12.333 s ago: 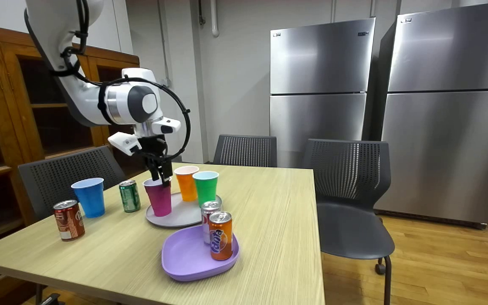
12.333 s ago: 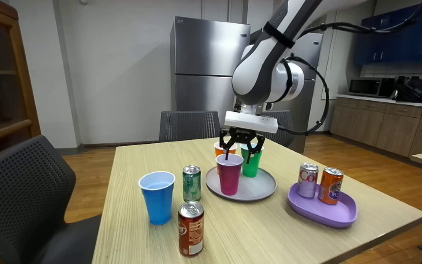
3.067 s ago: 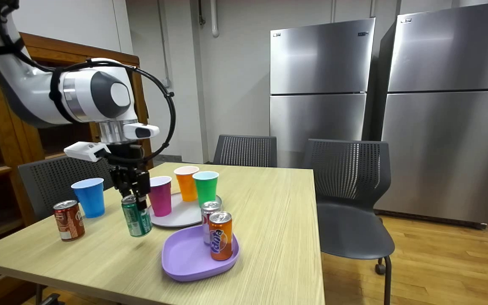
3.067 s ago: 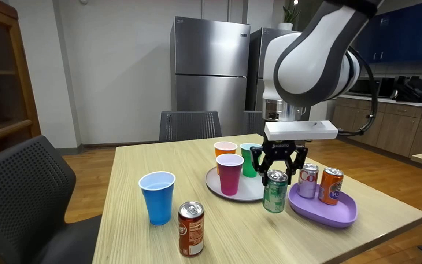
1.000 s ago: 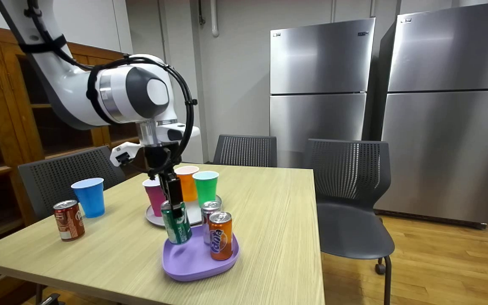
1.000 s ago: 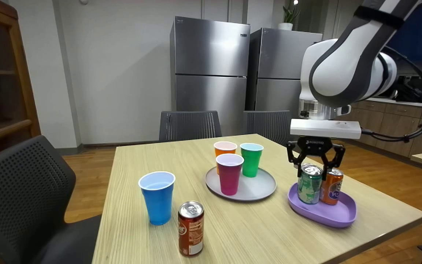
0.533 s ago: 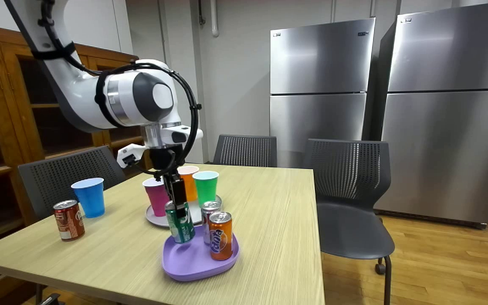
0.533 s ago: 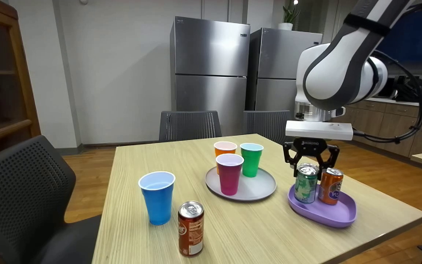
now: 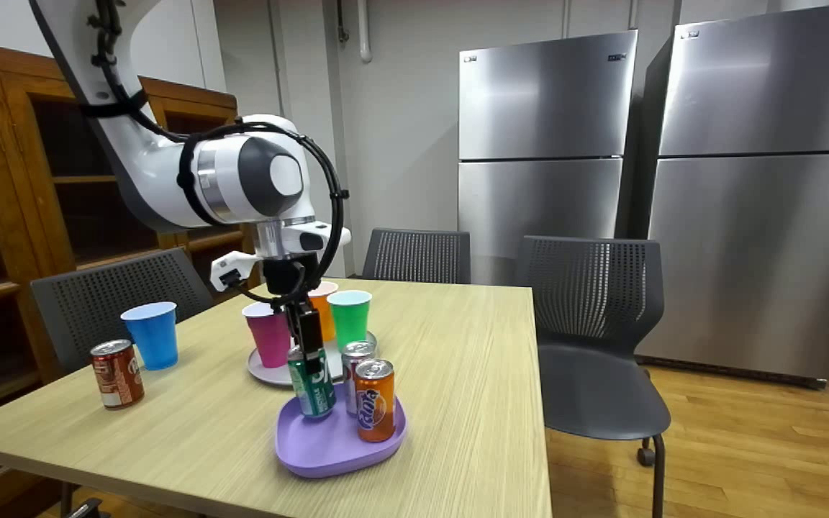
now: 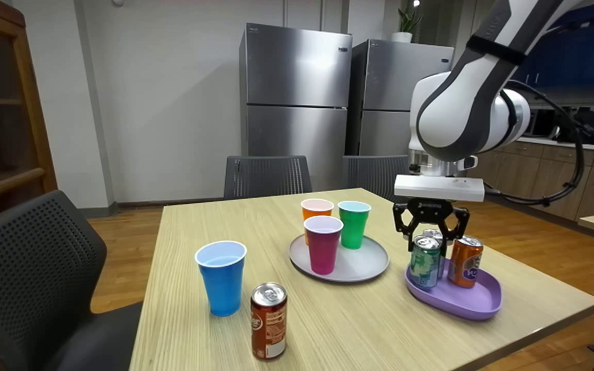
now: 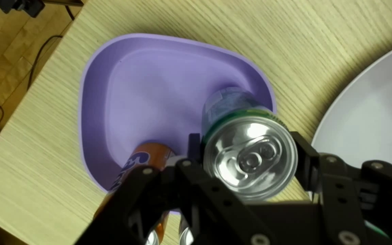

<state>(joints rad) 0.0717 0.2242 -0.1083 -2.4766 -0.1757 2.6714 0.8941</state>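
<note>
In an exterior view, the claw (image 10: pixel 427 248) grips a green soda can (image 10: pixel 425 269) near its top — the can straight below, long axis roughly vertical, over a purple tray (image 10: pixel 459 305). In an exterior view, a silver can (image 9: pixel 350 375) stands just beside it, an orange Fanta can (image 9: pixel 375 403) near. In the wrist view, the can is at the tray's end toward a gray plate (image 11: pixel 373 115); whether its base touches is unclear.
</note>
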